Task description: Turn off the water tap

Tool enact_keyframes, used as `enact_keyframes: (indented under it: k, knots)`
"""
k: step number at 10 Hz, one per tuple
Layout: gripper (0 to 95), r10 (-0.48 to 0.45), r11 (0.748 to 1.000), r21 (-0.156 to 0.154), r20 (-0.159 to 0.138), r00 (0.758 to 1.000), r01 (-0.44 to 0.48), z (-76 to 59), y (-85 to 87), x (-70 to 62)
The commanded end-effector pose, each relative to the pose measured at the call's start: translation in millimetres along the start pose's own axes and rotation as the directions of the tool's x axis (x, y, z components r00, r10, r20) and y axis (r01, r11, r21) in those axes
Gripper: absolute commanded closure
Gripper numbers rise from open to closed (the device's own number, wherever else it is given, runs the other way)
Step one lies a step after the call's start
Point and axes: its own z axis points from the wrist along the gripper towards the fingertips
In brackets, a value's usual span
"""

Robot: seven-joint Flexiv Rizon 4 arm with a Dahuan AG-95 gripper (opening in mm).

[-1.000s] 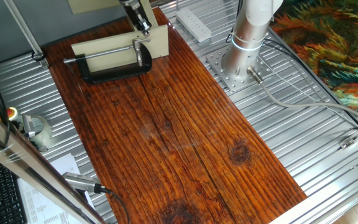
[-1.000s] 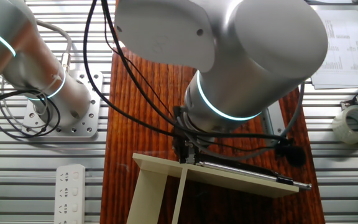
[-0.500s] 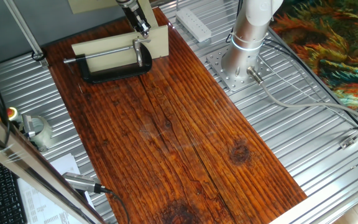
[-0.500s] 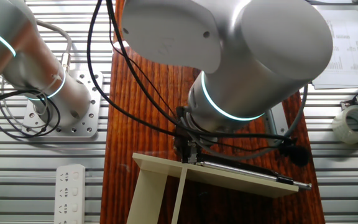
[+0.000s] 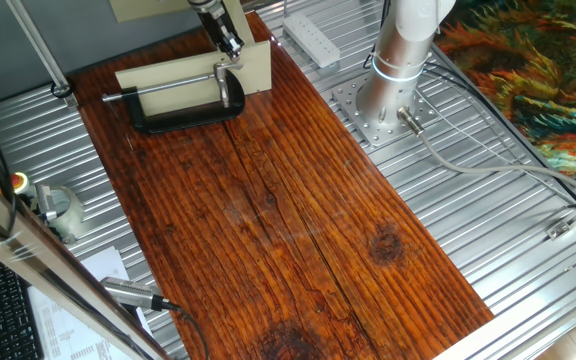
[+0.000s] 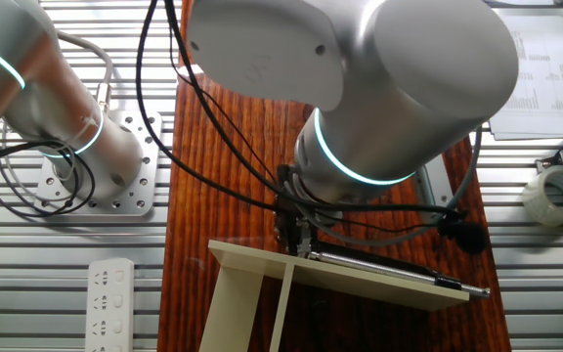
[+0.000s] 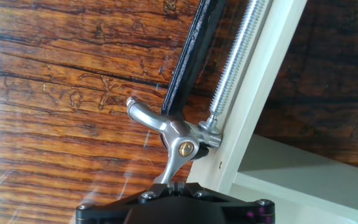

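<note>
The tap point(image 7: 178, 147) looks small, stiff, slick chrome, best pinched across its curved handle; the claw's point(image 7: 173, 184) opening I cannot tell.

The arm point(image 6: 360, 88) reaches down at the table's 12 o'clock end. Its gripper point(image 5: 230, 42) points downward, jaws too hidden to tell whether parted or closed.

In the hand view the gripper point(image 7: 178, 200) shows only as a black body cut by the bottom edge; its fingertips are out of sight, so whether they grip cannot be told; the lower end of the water tap point(image 7: 174, 144) handle vanishes behind that body; in the other fixed view the arm's big silver joint point(image 6: 360, 78) hides the tap and most of the black clamp point(image 6: 428, 275); in one fixed view the gripper point(image 5: 226, 38) is too small to judge.
</note>
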Motion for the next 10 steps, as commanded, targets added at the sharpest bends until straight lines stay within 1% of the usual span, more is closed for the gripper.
enact_keyframes:
  k: [1, 10]
  knots:
    - [95.0, -0.004, 1.000, 0.000, 0.003, 1.000, 0.004, -0.2, 0.5, 0.1]
    - [95.0, -0.017, 1.000, 0.000, 0.008, 1.000, 0.017, -0.2, 1.4, -0.7]
